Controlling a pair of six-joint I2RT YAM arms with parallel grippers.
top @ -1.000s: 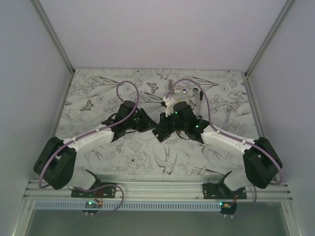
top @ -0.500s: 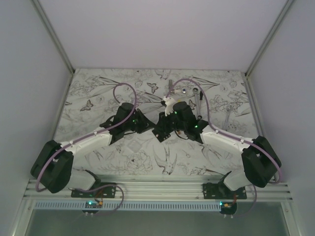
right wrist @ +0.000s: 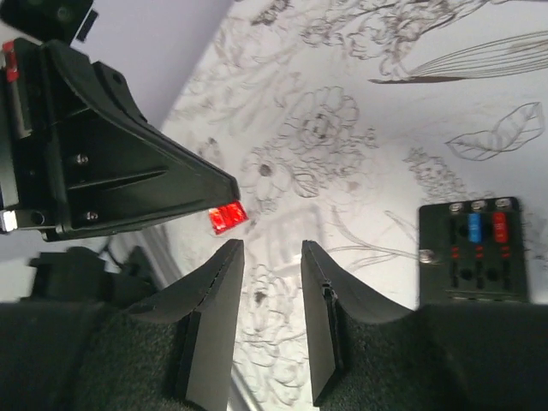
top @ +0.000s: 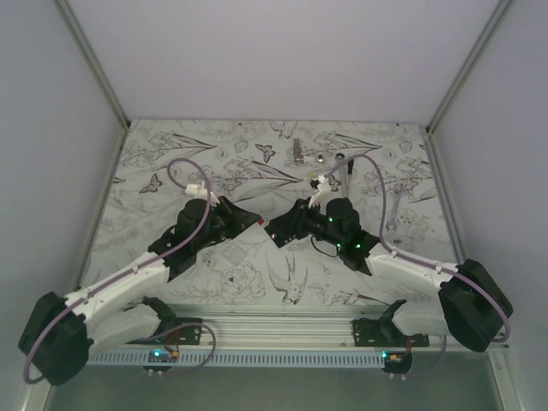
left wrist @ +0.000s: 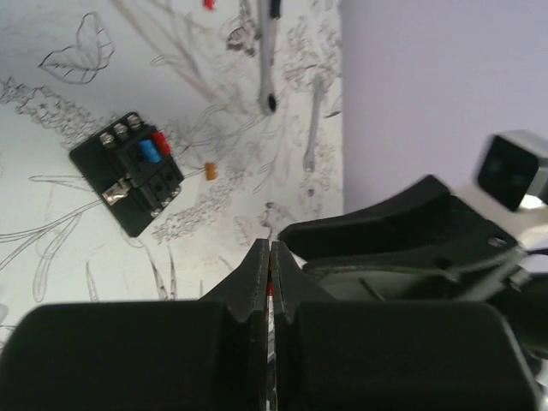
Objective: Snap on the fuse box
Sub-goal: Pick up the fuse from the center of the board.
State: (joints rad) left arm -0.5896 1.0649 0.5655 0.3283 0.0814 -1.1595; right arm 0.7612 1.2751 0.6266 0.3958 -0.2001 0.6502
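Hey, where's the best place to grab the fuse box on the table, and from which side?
Take the fuse box by two opposite outer walls, coming straight down from above. It lies flat on the table with its fuses facing up, so the straight walls are its only plain parallel faces. The open right tool is free.

Left end effector [top: 254, 222], right end effector [top: 276, 229], tips near

Left gripper [left wrist: 270, 253] closed; right gripper [right wrist: 272, 248] ajar.
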